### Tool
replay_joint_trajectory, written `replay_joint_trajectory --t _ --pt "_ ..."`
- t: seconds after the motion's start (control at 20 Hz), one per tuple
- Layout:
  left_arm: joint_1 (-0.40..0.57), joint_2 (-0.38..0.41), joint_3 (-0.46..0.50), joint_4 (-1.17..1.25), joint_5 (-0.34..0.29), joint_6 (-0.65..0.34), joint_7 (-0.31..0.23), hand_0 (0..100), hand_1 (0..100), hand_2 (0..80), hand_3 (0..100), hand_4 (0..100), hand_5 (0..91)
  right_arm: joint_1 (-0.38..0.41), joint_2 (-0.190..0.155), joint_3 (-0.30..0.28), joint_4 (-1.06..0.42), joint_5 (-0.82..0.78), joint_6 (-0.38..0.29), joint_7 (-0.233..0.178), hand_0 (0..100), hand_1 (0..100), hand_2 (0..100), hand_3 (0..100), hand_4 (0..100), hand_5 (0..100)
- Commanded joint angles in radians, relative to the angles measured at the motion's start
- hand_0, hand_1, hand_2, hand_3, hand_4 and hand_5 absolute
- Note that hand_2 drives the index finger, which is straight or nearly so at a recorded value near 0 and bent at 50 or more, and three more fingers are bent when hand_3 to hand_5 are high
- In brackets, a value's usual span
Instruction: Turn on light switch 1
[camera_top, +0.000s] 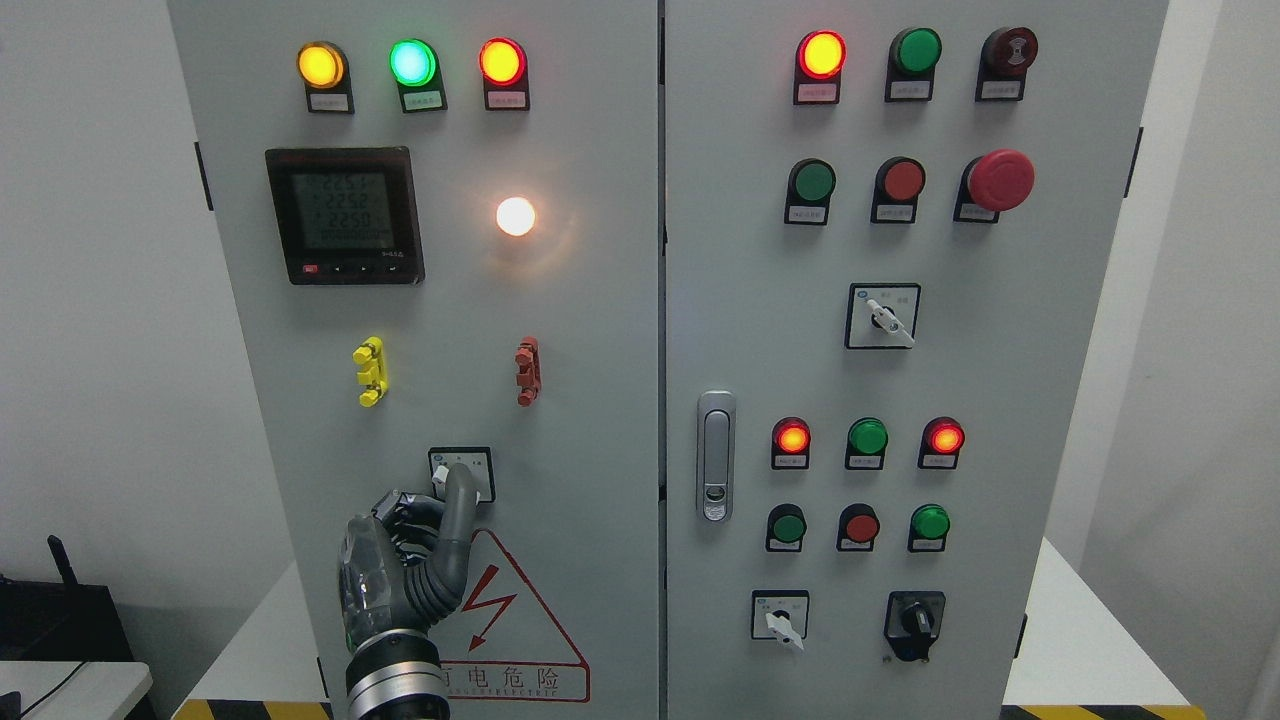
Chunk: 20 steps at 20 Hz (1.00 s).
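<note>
The small white rotary light switch (459, 472) on its black-framed square plate sits directly above the red lightning warning triangle (500, 610). I see my left hand (405, 560) just left of that triangle, thumb outstretched and touching the switch, other fingers curled, holding nothing.

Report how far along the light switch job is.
Looks done: the white lamp on the left cabinet door glows, so the light appears on. In hand: the left hand has its thumb on the rotary selector switch below it, the other fingers curled. Left: seemingly only letting go and pulling back; whether the knob is fully turned is hidden by the thumb. The right hand is not in view.
</note>
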Motion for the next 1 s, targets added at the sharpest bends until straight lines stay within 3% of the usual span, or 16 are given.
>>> replay_joint_trajectory --t 0.0,0.15,0.25,0.35,0.45,0.5,0.6,0.7,0.8,0.95 --pt "0.061 0.015 0.003 -0.075 0.000 -0.006 -0.013 11 31 65.0 77 78 70.5 0.000 0.001 0.017 0.000 -0.025 0.000 -0.005 12 39 0 0 0 0" --pt "0.090 0.024 0.019 -0.092 0.000 -0.058 -0.039 9 32 65.6 79 79 70.7 0.000 0.000 0.017 0.000 -0.025 0.000 -0.005 12 39 0 0 0 0" --pt "0.147 0.058 0.050 -0.092 0.000 -0.172 -0.070 7 33 66.2 82 81 71.6 0.000 0.000 0.017 0.000 -0.025 0.000 -0.005 12 39 0 0 0 0" --pt "0.228 0.088 0.102 -0.089 0.000 -0.279 -0.103 5 33 62.4 84 82 65.9 0.000 0.001 0.017 0.000 -0.025 0.000 -0.005 12 39 0 0 0 0" --pt "0.333 0.096 0.192 -0.086 0.000 -0.367 -0.168 4 32 55.7 81 79 45.4 0.000 0.000 0.017 0.000 -0.025 0.000 -0.005 12 39 0 0 0 0" --pt "0.380 0.094 0.240 -0.078 0.001 -0.410 -0.220 4 31 54.0 79 77 40.7 0.000 0.000 0.017 0.000 -0.025 0.000 -0.005 12 39 0 0 0 0" --pt "0.464 0.091 0.347 -0.052 0.006 -0.489 -0.335 3 29 43.2 72 70 26.7 0.000 0.001 0.017 0.000 -0.025 0.000 -0.005 12 39 0 0 0 0" --pt "0.535 0.096 0.451 0.017 0.033 -0.598 -0.410 1 27 36.7 64 61 17.8 0.000 0.000 0.017 0.000 -0.025 0.000 -0.005 12 39 0 0 0 0" --pt "0.573 0.098 0.547 0.121 0.070 -0.696 -0.476 0 27 32.5 58 56 15.3 0.000 0.001 0.017 0.000 -0.025 0.000 -0.005 12 39 0 0 0 0" --pt "0.635 0.099 0.677 0.270 0.073 -0.764 -0.559 0 25 28.0 51 51 12.2 0.000 0.000 0.017 0.000 -0.025 0.000 -0.005 12 39 0 0 0 0"
